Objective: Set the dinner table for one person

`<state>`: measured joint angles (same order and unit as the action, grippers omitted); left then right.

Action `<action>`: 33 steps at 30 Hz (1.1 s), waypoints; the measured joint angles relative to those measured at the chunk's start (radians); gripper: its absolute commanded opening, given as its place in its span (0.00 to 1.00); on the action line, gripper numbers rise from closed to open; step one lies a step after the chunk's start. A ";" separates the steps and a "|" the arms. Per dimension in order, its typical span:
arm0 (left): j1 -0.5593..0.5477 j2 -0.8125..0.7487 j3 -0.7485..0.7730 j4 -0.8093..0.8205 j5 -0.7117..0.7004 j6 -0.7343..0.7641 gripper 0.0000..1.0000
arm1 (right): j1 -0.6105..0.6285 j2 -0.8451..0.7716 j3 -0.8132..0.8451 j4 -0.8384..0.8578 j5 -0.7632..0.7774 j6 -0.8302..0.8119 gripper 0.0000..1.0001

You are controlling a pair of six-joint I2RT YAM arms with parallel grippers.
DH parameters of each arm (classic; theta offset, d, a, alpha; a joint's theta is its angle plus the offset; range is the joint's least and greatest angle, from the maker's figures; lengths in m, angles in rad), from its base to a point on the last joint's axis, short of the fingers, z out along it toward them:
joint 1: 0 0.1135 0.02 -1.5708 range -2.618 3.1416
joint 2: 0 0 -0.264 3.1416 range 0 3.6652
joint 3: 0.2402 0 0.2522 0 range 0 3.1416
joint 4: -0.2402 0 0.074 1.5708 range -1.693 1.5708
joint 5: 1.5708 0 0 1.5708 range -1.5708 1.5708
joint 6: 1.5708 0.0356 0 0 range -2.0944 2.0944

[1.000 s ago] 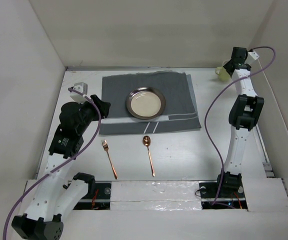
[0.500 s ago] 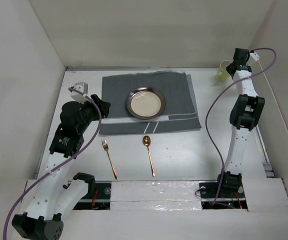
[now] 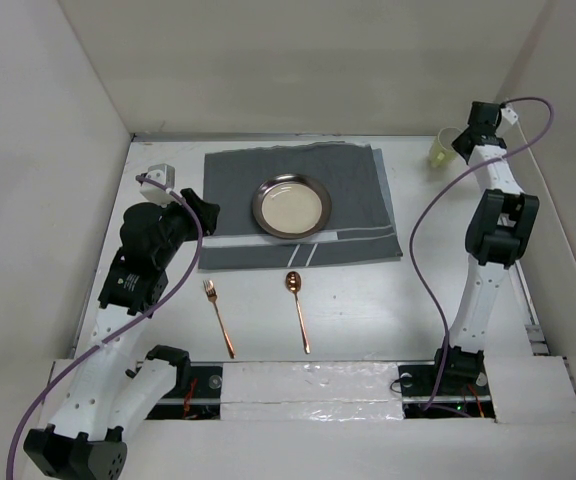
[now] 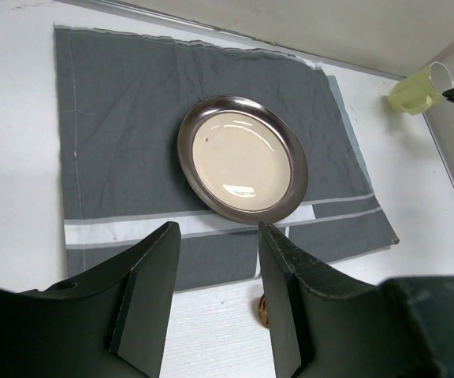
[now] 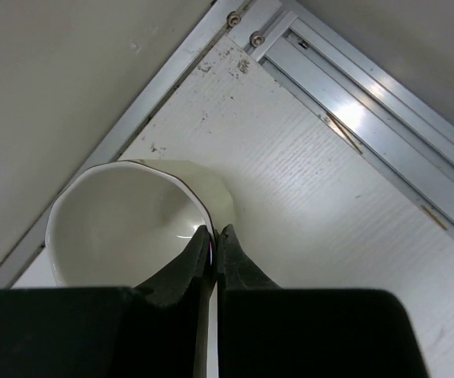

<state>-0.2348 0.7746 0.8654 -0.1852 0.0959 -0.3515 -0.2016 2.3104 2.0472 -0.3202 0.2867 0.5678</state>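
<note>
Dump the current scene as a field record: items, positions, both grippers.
table: large matte white tabletop
placemat: dark grey striped cloth placemat, far centre of table
plate: round metal-rimmed cream plate, on placemat
fork: copper fork, bare table, nearer than placemat
spoon: copper spoon, right of fork, apart
cup: pale yellow-green cup, far right corner
left gripper: open, empty, by placemat's left edge
right gripper: shut on cup rim

only a sliver of the spoon (image 4: 263, 309) shows beside the left end effector (image 4: 219, 230), whose fingers cover the placemat's (image 4: 124, 118) near edge. the cup's (image 5: 117, 220) near wall disappears behind the right end effector (image 5: 214, 232).
</note>
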 measured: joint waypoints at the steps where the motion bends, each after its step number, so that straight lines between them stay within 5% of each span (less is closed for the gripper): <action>1: 0.000 0.000 0.000 0.000 0.000 0.000 0.41 | 0.005 -0.013 -0.003 -0.014 0.000 -0.017 0.00; 10: 0.000 0.002 0.000 0.001 0.000 0.000 0.42 | 0.143 -0.092 0.056 -0.055 -0.023 -0.149 0.00; 20: 0.000 0.004 0.000 0.001 -0.003 0.000 0.42 | 0.347 -0.005 0.251 -0.158 -0.082 -0.207 0.00; 33: 0.000 0.009 0.000 0.001 -0.006 0.000 0.42 | 0.387 0.098 0.319 -0.272 -0.077 -0.256 0.00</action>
<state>-0.2348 0.7834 0.8654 -0.1844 0.0898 -0.3515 0.1852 2.4084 2.3665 -0.5919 0.2100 0.3122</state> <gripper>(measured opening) 0.422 0.049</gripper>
